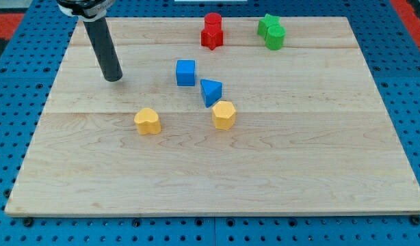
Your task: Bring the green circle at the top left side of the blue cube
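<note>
Nearest the view's bottom, on the wooden bench (217,178), sit two yellow blocks: a yellow heart-like block (148,121) and a yellow hexagon (224,115), with a blue triangle (211,91) just beyond the hexagon and close to it. Next comes the blue cube (186,72), and at its 9 o'clock, well apart, the end effector, a plain rod with nothing to spread or pinch, rests its tip (113,77) on the boards. Farthest, at the cube's 1 o'clock, stand a red cylinder (213,22) touching a red star (211,37), and further toward 2 o'clock the green circle (275,37) touching a green star-like block (267,24).

Likely troubles: the tip has to round the cube and the red pair to reach the circle's far side, and could nudge them on the way. Pushing the circle toward 9 o'clock probably runs it into the red pair, or drags its green neighbour along. A round block may also slip off the rod sideways.

The circle is a short bright green cylinder, flat-topped.
</note>
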